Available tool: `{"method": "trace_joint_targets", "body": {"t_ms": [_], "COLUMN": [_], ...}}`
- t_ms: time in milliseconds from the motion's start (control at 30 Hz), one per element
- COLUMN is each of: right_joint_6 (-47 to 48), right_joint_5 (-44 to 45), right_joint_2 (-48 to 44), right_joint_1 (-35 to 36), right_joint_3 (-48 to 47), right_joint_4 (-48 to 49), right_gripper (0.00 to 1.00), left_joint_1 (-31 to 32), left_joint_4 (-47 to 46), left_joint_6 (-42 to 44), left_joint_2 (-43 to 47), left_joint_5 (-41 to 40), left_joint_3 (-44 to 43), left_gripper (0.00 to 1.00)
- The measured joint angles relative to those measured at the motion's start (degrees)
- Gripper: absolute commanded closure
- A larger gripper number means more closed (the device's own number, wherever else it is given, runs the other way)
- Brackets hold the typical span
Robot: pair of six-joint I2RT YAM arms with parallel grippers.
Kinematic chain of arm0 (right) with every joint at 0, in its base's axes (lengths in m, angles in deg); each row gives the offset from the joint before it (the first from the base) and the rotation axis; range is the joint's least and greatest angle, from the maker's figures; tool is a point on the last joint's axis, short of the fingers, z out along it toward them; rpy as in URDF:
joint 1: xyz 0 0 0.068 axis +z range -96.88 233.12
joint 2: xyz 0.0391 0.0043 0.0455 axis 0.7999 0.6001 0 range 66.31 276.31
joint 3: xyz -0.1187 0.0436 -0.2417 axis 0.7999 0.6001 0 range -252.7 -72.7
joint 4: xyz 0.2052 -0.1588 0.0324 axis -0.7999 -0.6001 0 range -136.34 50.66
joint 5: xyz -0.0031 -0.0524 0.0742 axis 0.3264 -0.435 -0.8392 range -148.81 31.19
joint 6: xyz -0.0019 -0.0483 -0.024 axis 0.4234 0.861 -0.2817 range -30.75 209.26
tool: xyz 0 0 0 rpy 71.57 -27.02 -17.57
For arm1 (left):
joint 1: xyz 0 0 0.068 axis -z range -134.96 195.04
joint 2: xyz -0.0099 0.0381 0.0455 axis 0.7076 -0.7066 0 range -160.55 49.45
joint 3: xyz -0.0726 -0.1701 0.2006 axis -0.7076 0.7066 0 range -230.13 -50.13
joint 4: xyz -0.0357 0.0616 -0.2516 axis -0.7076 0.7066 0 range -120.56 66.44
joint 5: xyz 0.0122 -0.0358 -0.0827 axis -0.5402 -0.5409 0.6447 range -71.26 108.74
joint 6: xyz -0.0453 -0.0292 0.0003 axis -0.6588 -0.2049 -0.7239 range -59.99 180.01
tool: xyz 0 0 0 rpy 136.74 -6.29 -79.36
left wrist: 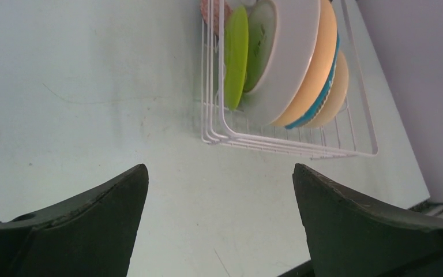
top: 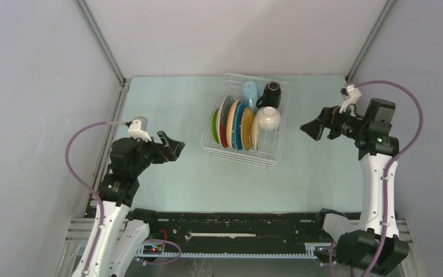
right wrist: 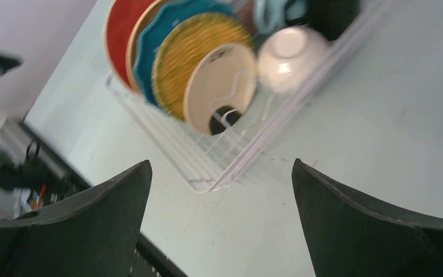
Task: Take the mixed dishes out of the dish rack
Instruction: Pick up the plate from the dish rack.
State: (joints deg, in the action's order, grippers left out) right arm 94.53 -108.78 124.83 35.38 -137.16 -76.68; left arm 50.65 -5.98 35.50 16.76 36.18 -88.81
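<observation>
Beside dish rack (top: 236, 154), 2 tools (top: 174, 144) (top: 304, 128) agape

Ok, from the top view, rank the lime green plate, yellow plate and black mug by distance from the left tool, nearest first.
1. Lime green plate, at the rack's left end, facing the left tool.
2. Yellow plate, right part of the plate row.
3. Black mug, far right corner.

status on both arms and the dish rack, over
Left gripper and right gripper: jaws open, empty, either side of dish rack. Rack loaded: plates, white bowl, light-blue cup, black mug. Nothing blocking approach.
</observation>
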Motion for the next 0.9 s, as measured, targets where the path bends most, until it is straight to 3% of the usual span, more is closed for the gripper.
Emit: {"method": "trace_joint_targets", "body": {"t_ms": [167,333,567,733,900], "right_joint_6": [9.35,12.41,12.5,7.8,-1.18], "right_joint_5": [-3.52,0.28,8.11,10.29,19.21], "right_joint_2": [1.33,2.36,10.49,19.5,25.73], "right_joint_1": [8.55,17.33,32.48,36.35,38.29], "right_joint_3": [0.0,0.0,-1.33,-6.05,-9.77], "right_joint_4": [-4.85,-5.25,-1.27,4.55,9.6], "right_gripper": [0.0,0.0,0.02,0.08,0.11], "left_joint_1": [11.3,19.26,20.22,20.26,18.91], "left_joint_4": [1.51,5.31,8.31,7.85,7.67], "left_joint_6": [1.01,3.82,11.17,14.23,15.61], "left_joint_2": [-3.61,-8.66,-11.3,-9.53,-9.14], "left_joint_5": [-7.37,-18.12,-28.39,-31.32,-32.33], "left_joint_3": [-1.11,-5.53,-8.83,-6.84,-6.73], "left_gripper": [0.0,0.0,0.0,0.0,0.0]}}
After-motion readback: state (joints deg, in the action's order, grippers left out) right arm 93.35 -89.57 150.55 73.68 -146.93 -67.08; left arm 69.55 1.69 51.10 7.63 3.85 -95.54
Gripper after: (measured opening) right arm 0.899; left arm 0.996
